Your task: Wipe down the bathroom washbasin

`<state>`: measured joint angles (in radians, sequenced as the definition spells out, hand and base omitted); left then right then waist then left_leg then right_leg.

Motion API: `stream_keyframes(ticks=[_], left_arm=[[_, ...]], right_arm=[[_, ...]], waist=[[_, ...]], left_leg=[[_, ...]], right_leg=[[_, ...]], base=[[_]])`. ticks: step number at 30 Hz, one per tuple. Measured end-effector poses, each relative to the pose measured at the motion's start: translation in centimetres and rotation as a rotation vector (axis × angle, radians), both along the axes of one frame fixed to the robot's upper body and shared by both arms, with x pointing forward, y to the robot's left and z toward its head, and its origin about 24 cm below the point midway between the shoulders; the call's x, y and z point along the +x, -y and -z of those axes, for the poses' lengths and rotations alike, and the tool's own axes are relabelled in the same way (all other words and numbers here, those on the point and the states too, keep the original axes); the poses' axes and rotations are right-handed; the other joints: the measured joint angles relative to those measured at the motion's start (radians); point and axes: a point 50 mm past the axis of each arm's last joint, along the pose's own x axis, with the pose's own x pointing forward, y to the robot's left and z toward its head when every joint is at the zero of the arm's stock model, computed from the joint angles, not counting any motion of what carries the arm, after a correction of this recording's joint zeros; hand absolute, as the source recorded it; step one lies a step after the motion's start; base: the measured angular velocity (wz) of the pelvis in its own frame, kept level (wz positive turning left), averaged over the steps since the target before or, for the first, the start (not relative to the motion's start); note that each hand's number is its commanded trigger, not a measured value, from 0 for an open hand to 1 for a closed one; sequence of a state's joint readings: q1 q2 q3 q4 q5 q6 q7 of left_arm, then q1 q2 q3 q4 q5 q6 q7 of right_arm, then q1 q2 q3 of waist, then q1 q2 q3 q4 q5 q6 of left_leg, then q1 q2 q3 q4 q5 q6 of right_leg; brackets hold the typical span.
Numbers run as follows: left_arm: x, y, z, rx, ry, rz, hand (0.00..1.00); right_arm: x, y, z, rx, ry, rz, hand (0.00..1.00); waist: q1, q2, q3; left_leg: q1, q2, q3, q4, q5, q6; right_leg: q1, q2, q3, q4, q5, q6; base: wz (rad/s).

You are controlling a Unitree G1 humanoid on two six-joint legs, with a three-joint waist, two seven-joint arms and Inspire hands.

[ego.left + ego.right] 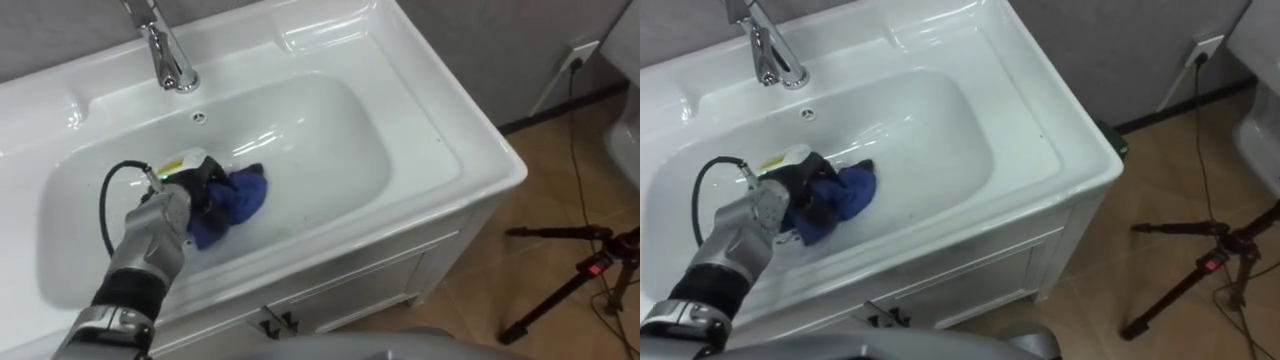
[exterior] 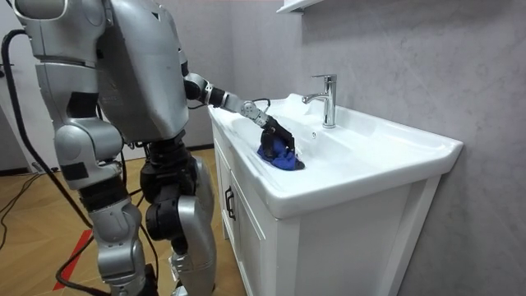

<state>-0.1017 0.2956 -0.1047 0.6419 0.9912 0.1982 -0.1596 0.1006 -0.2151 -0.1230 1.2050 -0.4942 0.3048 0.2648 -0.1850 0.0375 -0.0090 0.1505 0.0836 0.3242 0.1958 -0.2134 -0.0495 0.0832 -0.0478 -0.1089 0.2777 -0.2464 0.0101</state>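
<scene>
A white basin (image 1: 330,130) is set in a white counter over a cabinet. A crumpled blue cloth (image 1: 240,195) lies on the basin's floor, about midway across and towards the near wall. My left hand (image 1: 185,195) reaches in from the lower left, fingers curled on the cloth's left part and pressing it down. In the room view I stand at the counter's front with the left arm stretched into the basin; the left hand (image 2: 271,130) is on the cloth (image 2: 279,156).
A chrome tap (image 1: 165,50) stands at the basin's back rim, above an overflow hole (image 1: 199,117). Cabinet doors (image 1: 330,290) are below. On the wooden floor to the right stands a black tripod (image 1: 570,270), with a wall socket (image 1: 580,52) and cable behind.
</scene>
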Motion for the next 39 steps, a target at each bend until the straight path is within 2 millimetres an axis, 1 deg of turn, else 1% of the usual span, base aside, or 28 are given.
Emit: stream_keyframes(ticks=[1, 2, 4, 7, 13, 17, 20, 22, 24, 28, 32, 36, 38, 39], left_arm=[[-0.5, -0.6, 0.2, 0.030, -0.004, -0.019, 1.00], [-0.7, -0.8, 0.2, 0.047, -0.005, -0.025, 1.00], [-1.7, -1.4, 0.6, 0.109, -0.003, -0.028, 1.00], [-2.5, -1.5, 0.9, 0.178, 0.002, 0.007, 1.00], [-3.5, -2.0, 1.1, 0.301, -0.015, 0.030, 1.00], [-4.0, -2.1, 1.2, 0.357, -0.036, 0.052, 1.00], [-4.6, -2.2, 1.5, 0.372, -0.056, 0.059, 1.00], [-4.7, -2.1, 1.7, 0.375, -0.071, 0.065, 1.00], [-4.8, -2.2, 1.8, 0.374, -0.081, 0.061, 1.00], [-4.8, -2.2, 1.8, 0.372, -0.092, 0.057, 1.00], [-4.6, -2.2, 1.7, 0.364, -0.099, 0.054, 1.00], [-4.5, -2.1, 1.7, 0.357, -0.098, 0.051, 1.00], [-4.2, -2.1, 1.4, 0.347, -0.096, 0.046, 1.00], [-3.6, -2.1, 1.1, 0.342, -0.095, 0.046, 1.00]], right_arm=[[0.3, 0.3, -0.1, -0.011, 0.004, -0.006, 0.00], [0.4, 0.4, -0.2, -0.015, 0.007, -0.009, 0.00], [0.7, 0.9, -0.3, -0.029, 0.013, -0.014, 0.00], [0.6, 1.1, -0.4, -0.036, 0.010, -0.011, 0.00], [0.3, 1.3, -0.5, -0.043, -0.006, -0.002, 0.00], [0.4, 1.5, -0.6, -0.050, -0.005, 0.000, 0.00], [0.4, 2.3, -0.9, -0.069, -0.002, 0.001, 0.00], [0.7, 3.0, -1.2, -0.087, 0.010, -0.001, 0.00], [0.9, 3.1, -1.2, -0.095, 0.022, -0.001, 0.00], [1.8, 3.1, -1.2, -0.109, 0.064, -0.010, 0.00], [2.3, 3.0, -1.2, -0.112, 0.111, 0.003, 0.00], [2.5, 2.8, -1.1, -0.099, 0.152, 0.026, 0.00], [2.5, 2.7, -1.1, -0.087, 0.169, 0.043, 0.00], [2.6, 2.6, -1.1, -0.085, 0.176, 0.040, 0.00]], waist=[[0.000, 0.004, -0.0032], [0.000, 0.006, -0.0048], [0.003, 0.015, -0.0111], [0.003, 0.019, -0.0136], [0.005, 0.022, -0.0146], [0.005, 0.031, -0.0139], [0.004, 0.048, -0.0140], [0.004, 0.064, -0.0137], [0.003, 0.069, -0.0124], [0.003, 0.074, -0.0105], [0.002, 0.075, -0.0096], [0.003, 0.073, -0.0082], [0.003, 0.070, -0.0062], [0.003, 0.066, -0.0012]], left_leg=[[0.000, 0.002, 0.000, 0.000, 0.000, -0.001], [0.000, 0.003, 0.000, 0.001, 0.000, -0.001], [0.001, 0.005, 0.000, 0.007, 0.001, -0.002], [0.003, 0.008, 0.000, 0.011, 0.004, -0.007], [0.010, 0.010, 0.000, 0.008, 0.009, -0.015], [0.011, 0.013, 0.000, 0.008, 0.013, -0.020], [0.015, 0.013, 0.000, 0.004, 0.014, -0.022], [0.015, 0.012, 0.000, 0.004, 0.014, -0.022], [0.017, 0.012, 0.000, 0.002, 0.015, -0.023], [0.017, 0.012, 0.000, 0.003, 0.016, -0.023], [0.016, 0.011, 0.000, 0.003, 0.016, -0.023], [0.008, 0.008, -0.002, 0.007, 0.015, -0.023], [0.000, 0.007, -0.002, 0.009, 0.015, -0.023], [-0.009, 0.007, -0.010, 0.010, 0.015, -0.023]], right_leg=[[0.001, 0.002, -0.001, -0.002, 0.001, -0.002], [0.001, 0.003, -0.001, -0.003, 0.001, -0.002], [0.001, 0.004, -0.002, -0.002, 0.000, -0.005], [-0.001, 0.005, -0.001, 0.001, -0.002, -0.010], [-0.002, 0.007, 0.003, 0.016, -0.014, -0.019], [-0.002, 0.010, 0.002, 0.016, -0.015, -0.022], [0.000, 0.010, 0.001, 0.014, -0.016, -0.024], [0.000, 0.008, -0.003, 0.015, -0.016, -0.024], [0.001, 0.007, -0.005, 0.016, -0.017, -0.025], [0.001, 0.006, -0.006, 0.017, -0.020, -0.026], [0.001, 0.005, -0.004, 0.017, -0.021, -0.025], [-0.018, 0.003, 0.005, 0.038, -0.034, -0.024], [-0.030, 0.000, 0.003, 0.053, -0.041, -0.026], [-0.038, -0.001, -0.003, 0.055, -0.041, -0.026]], base=[[0.00], [0.00], [-0.04], [-0.05], [-0.04], [0.01], [-0.03], [0.00], [0.00], [0.00], [0.00], [0.00], [0.04], [0.12]])
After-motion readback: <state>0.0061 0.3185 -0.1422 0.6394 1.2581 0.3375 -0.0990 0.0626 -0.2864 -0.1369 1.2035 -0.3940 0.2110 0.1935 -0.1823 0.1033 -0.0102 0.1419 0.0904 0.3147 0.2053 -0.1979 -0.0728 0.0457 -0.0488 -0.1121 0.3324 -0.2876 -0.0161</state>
